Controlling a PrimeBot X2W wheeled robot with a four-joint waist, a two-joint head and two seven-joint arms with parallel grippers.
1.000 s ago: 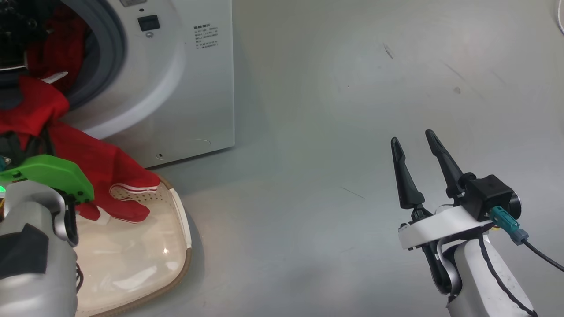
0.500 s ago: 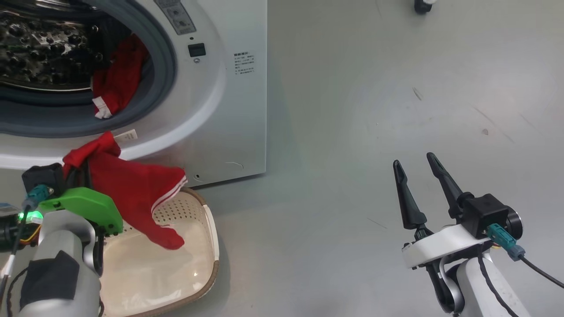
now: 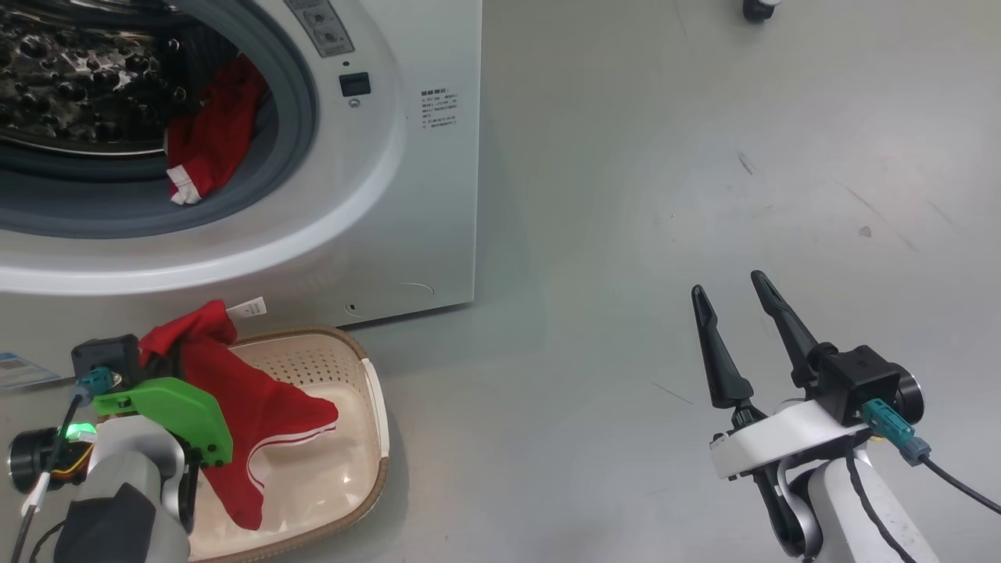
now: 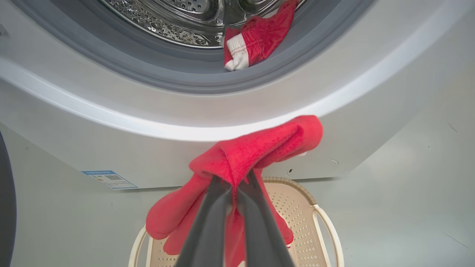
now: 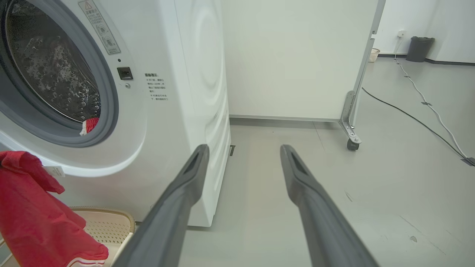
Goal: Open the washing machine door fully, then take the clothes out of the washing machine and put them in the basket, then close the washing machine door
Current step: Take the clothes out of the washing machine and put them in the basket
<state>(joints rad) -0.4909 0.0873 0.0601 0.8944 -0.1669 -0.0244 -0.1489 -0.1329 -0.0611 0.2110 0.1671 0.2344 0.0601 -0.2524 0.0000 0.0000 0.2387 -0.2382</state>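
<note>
My left gripper (image 4: 232,182) is shut on a bunched red garment with white stripes (image 3: 258,414), and its fingertips are buried in the cloth. The garment hangs over the cream basket (image 3: 381,438), its lower end draped inside. The basket stands on the floor in front of the white washing machine (image 3: 422,203). A second piece of red clothes with white trim (image 3: 207,141) lies at the drum's lip on the grey seal. The machine's opening is uncovered. A dark curved strip (image 4: 4,207) at the left wrist view's edge may be the door. My right gripper (image 3: 726,283) hovers open and empty over the floor, far right.
Grey floor stretches to the right of the machine. A white panel on a caster (image 5: 352,142) stands behind the machine, with cables (image 5: 419,122) running across the floor. A dark bin (image 5: 419,48) sits by the far wall. A blue label (image 4: 109,178) is on the machine's lower front.
The head camera shifted, bringing more of the drum into view. My left gripper has moved back with the red garment, whose lower end still lies in the basket. The right gripper stayed open.
</note>
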